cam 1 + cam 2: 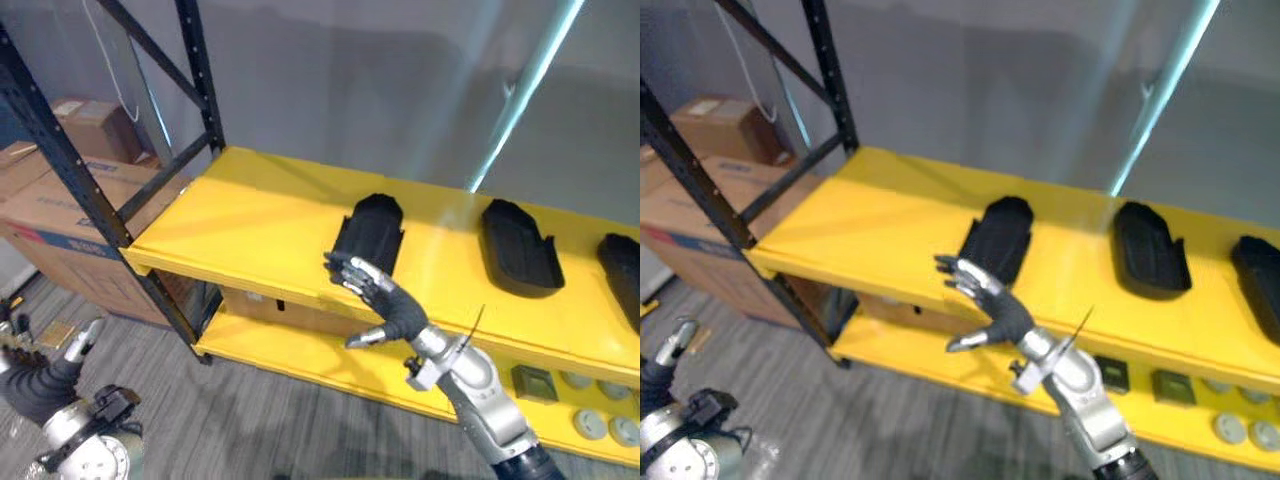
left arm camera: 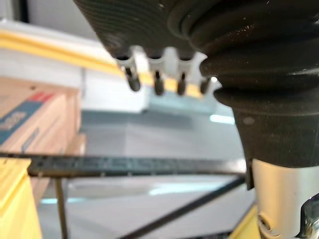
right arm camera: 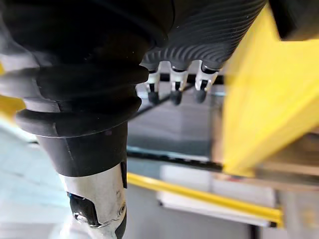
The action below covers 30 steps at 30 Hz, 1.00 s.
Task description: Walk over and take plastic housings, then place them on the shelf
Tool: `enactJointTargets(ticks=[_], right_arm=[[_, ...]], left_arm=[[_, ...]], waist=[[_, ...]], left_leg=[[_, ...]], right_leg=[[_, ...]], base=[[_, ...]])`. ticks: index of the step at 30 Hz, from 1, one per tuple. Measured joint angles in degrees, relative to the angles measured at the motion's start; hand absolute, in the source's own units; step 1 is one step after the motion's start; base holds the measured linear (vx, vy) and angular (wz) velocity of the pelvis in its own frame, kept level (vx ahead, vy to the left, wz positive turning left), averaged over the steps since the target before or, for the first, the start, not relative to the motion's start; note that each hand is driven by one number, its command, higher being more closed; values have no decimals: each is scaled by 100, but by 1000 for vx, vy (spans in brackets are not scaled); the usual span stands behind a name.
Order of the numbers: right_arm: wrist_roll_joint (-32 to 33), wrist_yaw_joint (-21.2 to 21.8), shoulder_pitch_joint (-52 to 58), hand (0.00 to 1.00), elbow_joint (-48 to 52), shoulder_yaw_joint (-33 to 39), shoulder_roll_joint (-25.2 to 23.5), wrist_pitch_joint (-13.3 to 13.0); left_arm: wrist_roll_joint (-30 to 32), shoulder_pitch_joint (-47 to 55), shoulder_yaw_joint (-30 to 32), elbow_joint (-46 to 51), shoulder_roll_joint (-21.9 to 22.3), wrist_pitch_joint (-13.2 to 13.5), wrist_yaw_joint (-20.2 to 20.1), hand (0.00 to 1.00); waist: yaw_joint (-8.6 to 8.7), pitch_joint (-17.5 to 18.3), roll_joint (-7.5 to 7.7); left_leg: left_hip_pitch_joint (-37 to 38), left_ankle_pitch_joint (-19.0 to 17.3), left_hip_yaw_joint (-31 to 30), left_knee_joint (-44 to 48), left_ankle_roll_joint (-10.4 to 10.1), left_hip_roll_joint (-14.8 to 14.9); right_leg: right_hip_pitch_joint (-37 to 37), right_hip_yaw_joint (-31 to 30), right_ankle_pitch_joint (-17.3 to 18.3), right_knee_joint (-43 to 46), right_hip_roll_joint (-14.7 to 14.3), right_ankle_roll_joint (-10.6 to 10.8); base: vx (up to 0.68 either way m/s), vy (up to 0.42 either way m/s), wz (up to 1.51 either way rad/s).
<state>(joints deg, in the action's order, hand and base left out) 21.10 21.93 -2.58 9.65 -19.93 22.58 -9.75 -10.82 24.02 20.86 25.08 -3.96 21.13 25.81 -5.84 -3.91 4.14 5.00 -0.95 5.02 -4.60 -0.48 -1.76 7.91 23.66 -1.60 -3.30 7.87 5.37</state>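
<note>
Three black plastic housings lie on the yellow shelf [image 1: 250,215]: one near the middle [image 1: 370,232], one further right [image 1: 520,248] and one at the right edge [image 1: 622,270]. My right hand [image 1: 385,300] hovers at the shelf's front edge, just in front of the middle housing, with fingers spread and straight and nothing in it. In the right wrist view its fingers [image 3: 173,89] point past the yellow shelf edge. My left hand [image 1: 35,385] hangs low at the lower left over the floor, fingers [image 2: 157,82] relaxed and empty.
A black rack upright [image 1: 70,170] with diagonal braces stands at the shelf's left end. Cardboard boxes [image 1: 60,210] are stacked behind it. The lower yellow shelf carries two small dark square parts [image 1: 530,382] and round pale parts [image 1: 600,425]. A grey wall backs the shelf.
</note>
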Motion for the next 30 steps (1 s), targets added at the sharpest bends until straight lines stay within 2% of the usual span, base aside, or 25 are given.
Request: enactJointTargets(ticks=[4, 5, 10, 15, 19, 23, 30], right_arm=[[-125, -101, 4, 0, -86, 5, 59, 120], [-124, -123, 8, 100, -149, 5, 59, 129], [-124, -415, 105, 100, -211, 10, -20, 164], [-370, -1079, 378, 100, -875, 14, -601, 286], [-519, -1367, 404, 100, -1155, 2, -819, 287], [-832, -1728, 268, 100, -1409, -62, -998, 267], [-852, -2256, -393, 100, -2045, -283, -1350, 212]], left_arm=[[-5, -188, -62, -170, -5, 1, 10, 0], [-7, -235, -177, -219, -6, -1, 17, 0], [-6, -269, -367, -219, -6, -1, 47, 0], [-4, -264, -455, -219, 0, -2, 214, 0], [-2, -264, -627, -218, 17, -3, 286, 0], [0, -271, -693, -218, 124, -7, 304, 0], [-1, -316, -873, -218, 232, -80, 323, 0]], waist=[[4, -52, -7], [5, -82, 11], [20, -249, 26], [22, -302, -31], [24, -357, -88], [23, -358, -90], [-1, -393, -137]], left_leg=[[2, -2, 16, 1, 0, 3], [2, -6, 25, 0, 2, 6], [-10, -54, 88, -5, 5, 14], [3, -79, 157, -19, 15, 17], [2, -67, 159, 1, 32, 17], [2, -67, 154, 2, 32, 18], [5, -70, 78, 2, 32, 15]], right_leg=[[-18, -7, -1, 45, 9, -1], [-20, -15, -1, 48, 8, -1], [-85, -84, -1, 100, 13, -1], [-110, -161, -1, 102, 13, 0], [-114, -163, -2, 101, 13, 0], [-113, -164, -5, 101, 13, 3], [-86, -160, -13, 104, 17, 14]], base=[[6, 6, 1], [0, 0, 0], [-38, 5, -7], [-9, 7, -7], [0, 0, 0], [0, 0, 0], [-10, -5, 2]])
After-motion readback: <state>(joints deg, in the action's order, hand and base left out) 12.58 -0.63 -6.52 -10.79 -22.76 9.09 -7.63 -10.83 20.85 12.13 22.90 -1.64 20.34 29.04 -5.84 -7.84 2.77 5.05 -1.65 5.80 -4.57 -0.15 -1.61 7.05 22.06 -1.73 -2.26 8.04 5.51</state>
